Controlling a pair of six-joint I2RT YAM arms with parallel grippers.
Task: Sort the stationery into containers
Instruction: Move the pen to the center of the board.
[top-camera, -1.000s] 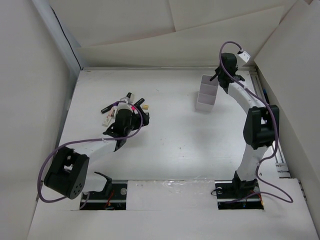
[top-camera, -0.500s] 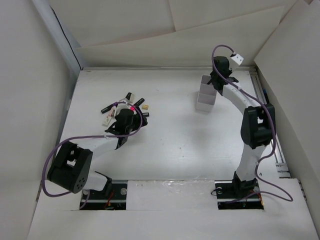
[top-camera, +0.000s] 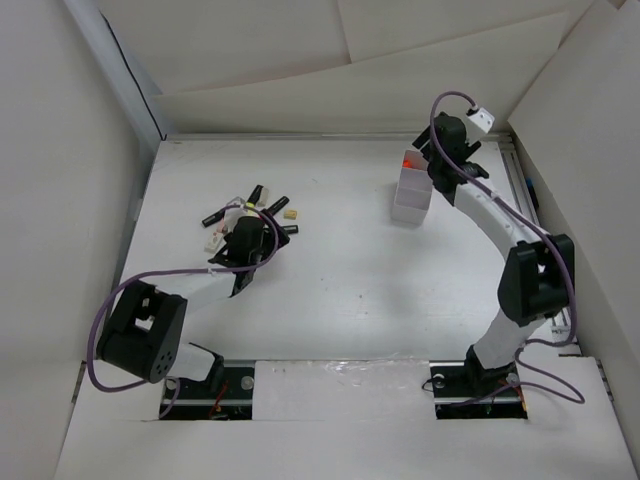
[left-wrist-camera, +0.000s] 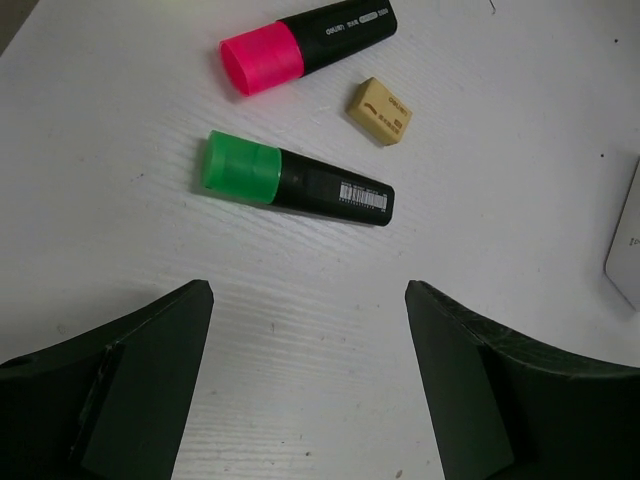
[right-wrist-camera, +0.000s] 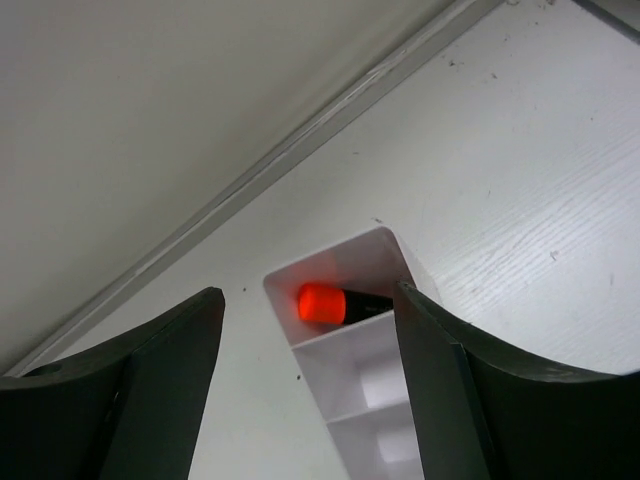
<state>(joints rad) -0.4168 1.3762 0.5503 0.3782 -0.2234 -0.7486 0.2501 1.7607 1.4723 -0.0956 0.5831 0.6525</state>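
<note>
Orange marker (right-wrist-camera: 322, 303) fills box's (right-wrist-camera: 345, 346) far compartment; left end effector (left-wrist-camera: 308, 292), right end effector (right-wrist-camera: 308, 290) both spread.

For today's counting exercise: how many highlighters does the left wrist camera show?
2. The pink-capped highlighter lies at the top and the green-capped highlighter just below it, both near a tan eraser. More may sit outside this view.

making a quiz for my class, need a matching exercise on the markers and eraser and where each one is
1 orange marker
2 green marker
3 pink marker
4 eraser

a on the table, nearest the left gripper
b in the end compartment of the box
c tan block, no cap
d on the table, farthest of these from the left gripper

Pairs: 1-b, 2-a, 3-d, 4-c
</note>
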